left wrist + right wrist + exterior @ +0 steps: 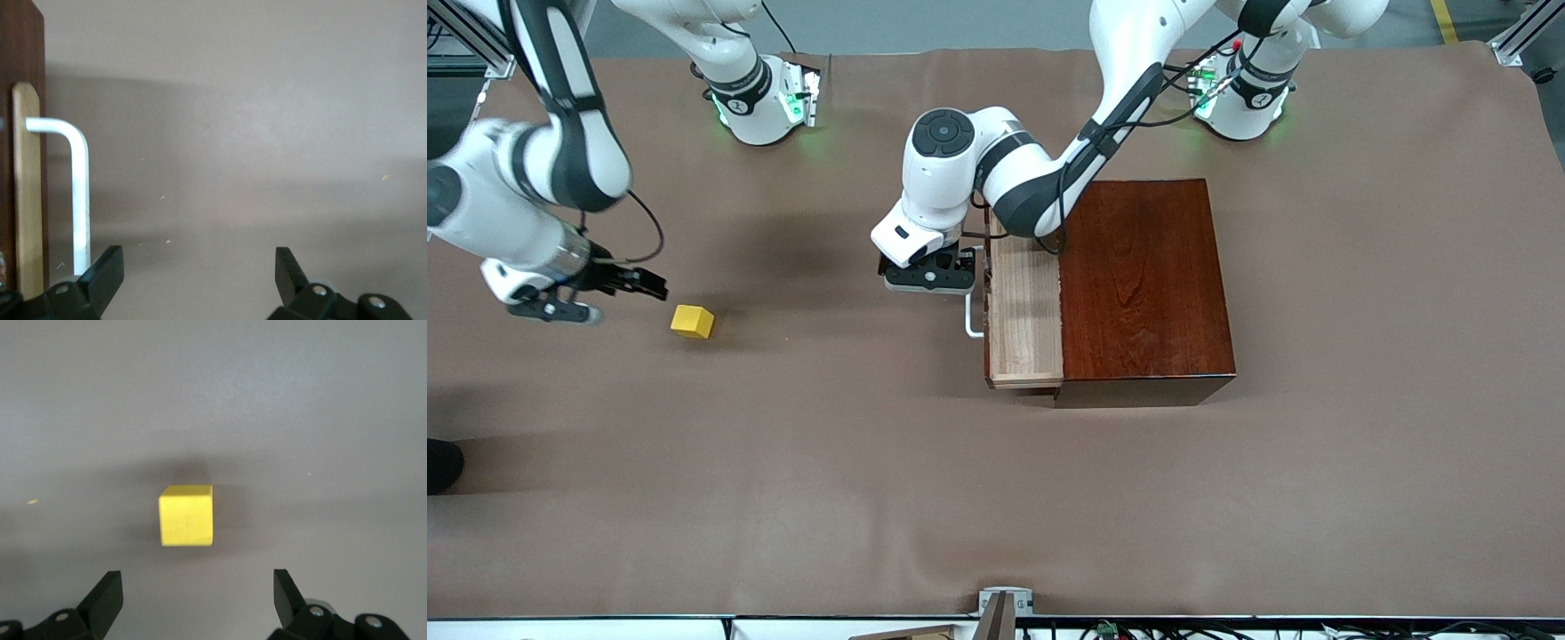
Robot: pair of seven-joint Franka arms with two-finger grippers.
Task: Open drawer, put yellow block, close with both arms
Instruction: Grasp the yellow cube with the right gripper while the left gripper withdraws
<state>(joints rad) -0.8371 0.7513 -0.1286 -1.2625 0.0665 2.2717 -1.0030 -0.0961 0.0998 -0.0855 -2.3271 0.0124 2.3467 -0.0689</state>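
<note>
The dark reddish-brown box (1147,280) stands toward the left arm's end of the table. Its light-wood drawer (1024,311) is pulled partly out, and the tray looks empty. The white handle (971,322) points toward the right arm's end. My left gripper (929,276) is open beside the handle, holding nothing. In the left wrist view (199,273) the handle (80,193) runs close to one finger (103,270). The yellow block (692,321) lies on the table toward the right arm's end. My right gripper (636,284) is open well above the table, still short of the block. The right wrist view (198,593) shows the block (187,515) ahead of the open fingers.
The brown table cover (960,498) is bare between the block and the drawer. A dark object (443,464) sits at the table's edge at the right arm's end. The arm bases (760,98) stand along the edge farthest from the front camera.
</note>
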